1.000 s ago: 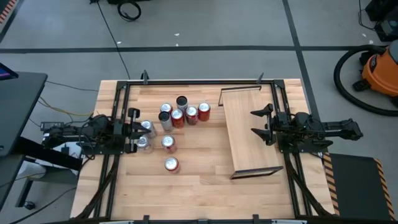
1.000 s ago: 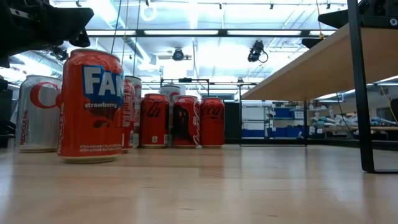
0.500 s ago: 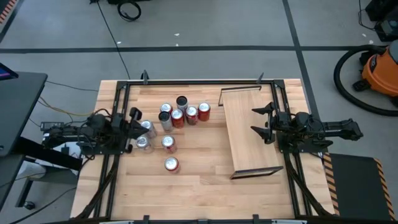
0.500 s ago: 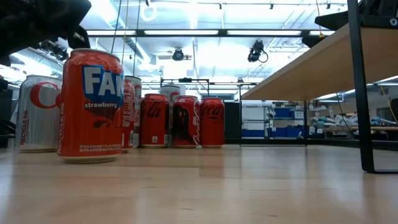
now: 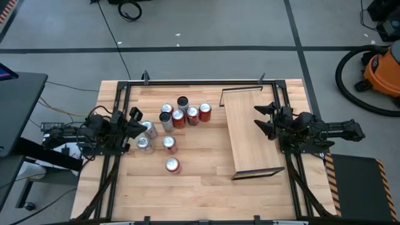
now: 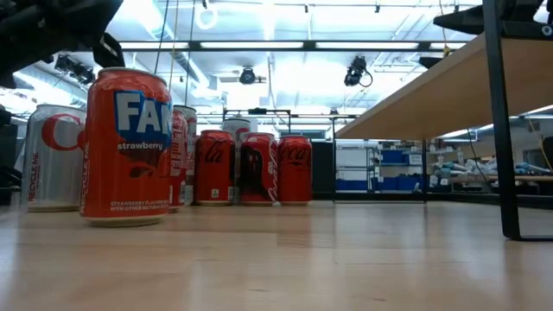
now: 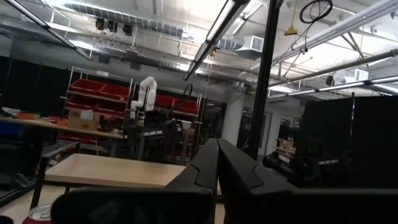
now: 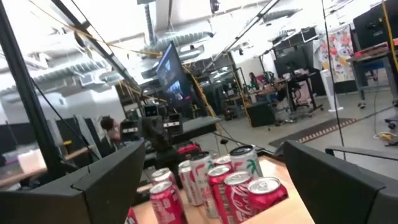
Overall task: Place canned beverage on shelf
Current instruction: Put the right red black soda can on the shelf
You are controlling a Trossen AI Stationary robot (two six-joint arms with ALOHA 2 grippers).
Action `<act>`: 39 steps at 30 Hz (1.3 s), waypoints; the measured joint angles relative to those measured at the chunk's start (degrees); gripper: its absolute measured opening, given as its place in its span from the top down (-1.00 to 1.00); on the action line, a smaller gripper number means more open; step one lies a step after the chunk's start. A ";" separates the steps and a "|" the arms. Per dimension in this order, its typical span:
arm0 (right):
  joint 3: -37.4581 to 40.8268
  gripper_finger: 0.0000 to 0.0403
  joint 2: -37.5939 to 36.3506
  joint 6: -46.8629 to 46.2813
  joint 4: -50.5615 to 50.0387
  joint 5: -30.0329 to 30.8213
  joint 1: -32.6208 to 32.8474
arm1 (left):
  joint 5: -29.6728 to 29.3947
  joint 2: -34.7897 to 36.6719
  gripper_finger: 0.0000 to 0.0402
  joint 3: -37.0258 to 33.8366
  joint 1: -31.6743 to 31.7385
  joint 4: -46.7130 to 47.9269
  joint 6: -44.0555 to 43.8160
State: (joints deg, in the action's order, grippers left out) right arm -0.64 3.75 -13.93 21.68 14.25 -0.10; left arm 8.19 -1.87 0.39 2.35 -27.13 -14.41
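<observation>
Change since the earlier frames: the left gripper (image 5: 133,115) has swung from lying square beside the cans to a tilted pose at the left edge of the group; the right gripper (image 5: 262,117) has turned slightly, its two fingers still wide apart. Cans and board are unmoved.

Canned beverages: ten cans standing upright on the light plank surface (image 5: 200,172), none on the shelf. A cluster of red cola cans (image 5: 192,114) with a dark-topped can (image 5: 182,102) and a grey can (image 5: 166,122) sits left of centre. Two silver cans (image 5: 149,129) stand just beside the left gripper. A red-and-white can (image 5: 169,144) stands below the cluster, and a red strawberry soda can (image 5: 172,165) stands apart, nearest the front edge.

Shelf: flat rectangular light-wood board (image 5: 250,131) with thin dark rims at its short ends, raised on dark legs, right of the cans and well apart from them.

Left gripper: jaws together, holding nothing, near the silver cans; contact cannot be told.

Right gripper: jaws wide apart, empty, held over the right edge of the shelf, facing the cans.

Surroundings: black metal rails (image 5: 200,82) frame the surface; an orange vacuum cleaner (image 5: 382,72) stands on the grey floor.
</observation>
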 joint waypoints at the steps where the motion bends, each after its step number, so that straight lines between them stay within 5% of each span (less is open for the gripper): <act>1: 0.00 -0.95 0.00 0.01 0.49 -0.17 0.00 | 0.00 0.00 0.92 0.00 0.00 -0.58 0.07; 12: 0.00 -0.95 0.00 1.54 3.68 -1.79 -0.05 | -4.39 -0.01 0.92 0.00 0.07 -3.15 4.40; 22: 0.00 -0.95 0.00 1.93 11.17 2.89 -0.11 | -5.13 -0.02 0.92 0.01 0.06 -3.42 8.13; 34: 0.00 -0.95 0.00 -1.06 11.07 2.37 -0.09 | -20.98 0.00 0.92 -0.01 0.07 -6.72 21.42; 39: 0.00 -0.95 1.09 -4.52 10.83 2.66 -0.09 | -22.16 -0.01 0.92 0.00 0.07 -8.91 20.53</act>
State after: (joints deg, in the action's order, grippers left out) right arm -0.64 4.83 -18.45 32.50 16.91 -0.19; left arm -13.97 -1.87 0.39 2.42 -36.04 6.12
